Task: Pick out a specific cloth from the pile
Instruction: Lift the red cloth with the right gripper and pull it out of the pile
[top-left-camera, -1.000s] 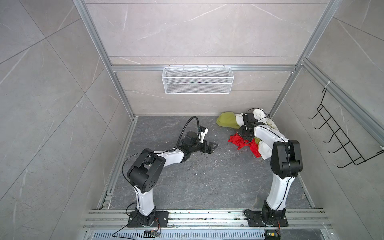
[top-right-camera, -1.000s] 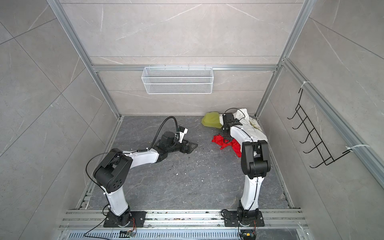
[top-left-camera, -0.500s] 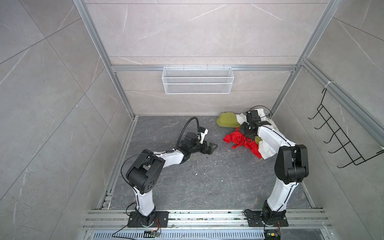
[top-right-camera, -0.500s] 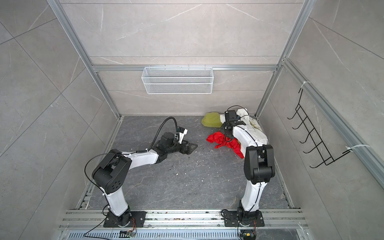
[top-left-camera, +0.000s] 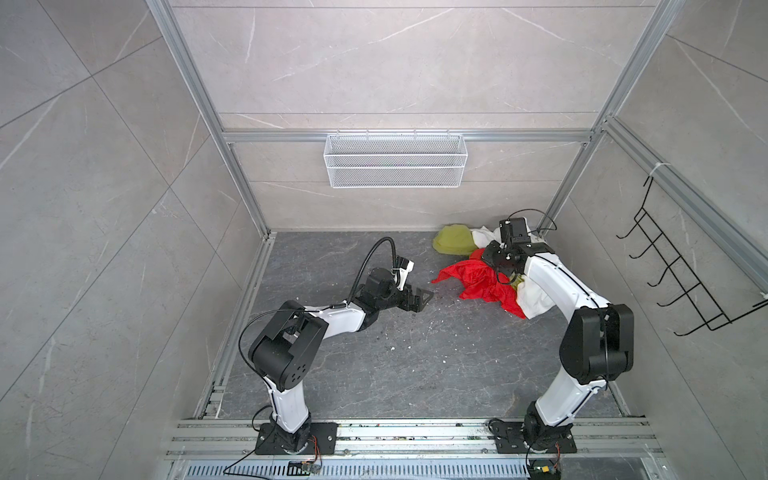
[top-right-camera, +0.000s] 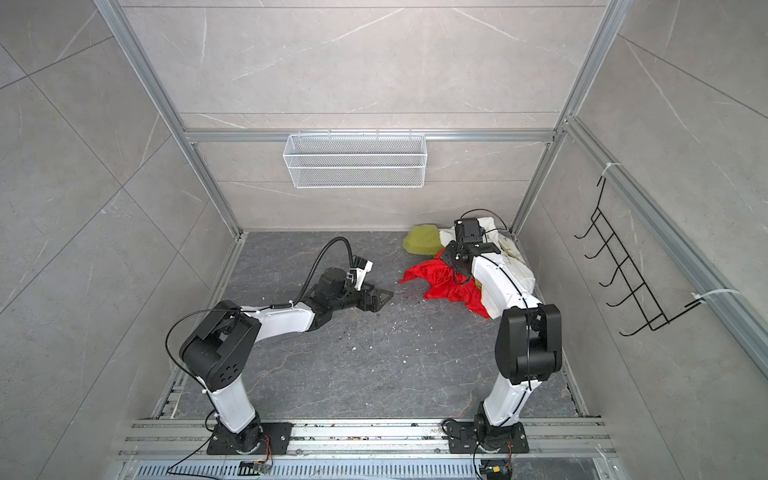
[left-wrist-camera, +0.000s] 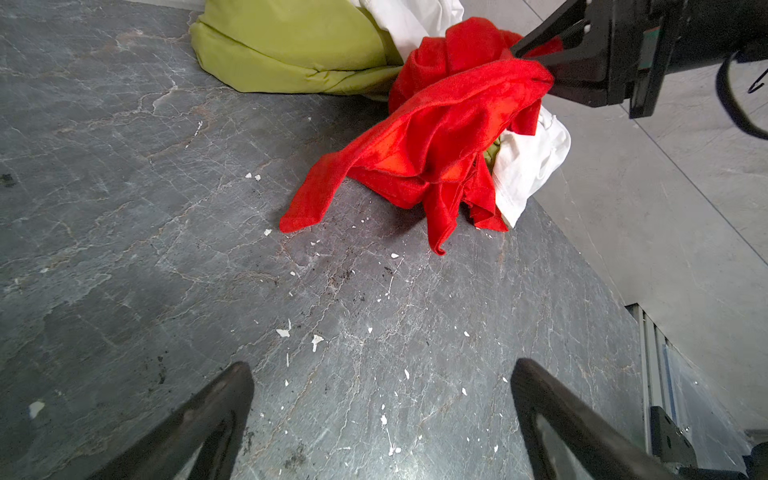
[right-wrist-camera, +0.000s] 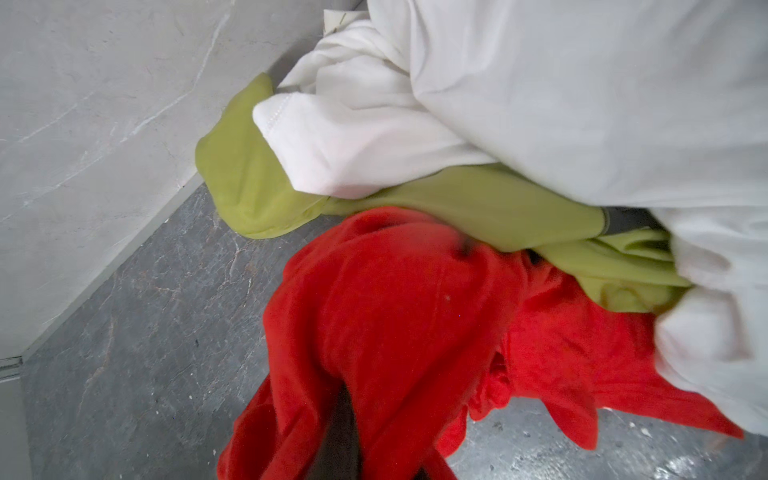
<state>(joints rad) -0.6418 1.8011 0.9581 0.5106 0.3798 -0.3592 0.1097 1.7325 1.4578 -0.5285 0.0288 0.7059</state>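
The pile lies in the far right corner: an olive-green cloth, a white garment and the red cloth. My right gripper is shut on the red cloth's upper fold, and the cloth hangs lifted and stretched to the left. In the left wrist view the red cloth drapes from the right gripper down to the floor. The right wrist view shows the red cloth wrapped over its dark fingers. My left gripper is open and empty, low over the floor, left of the cloth.
A white wire basket hangs on the back wall. A black hook rack hangs on the right wall. White flecks dot the dark stone floor. Aluminium rails run along the front edge.
The right gripper has risen and drawn the red cloth up and out to the left, spreading it away from the white garment. The left arm has stayed still.
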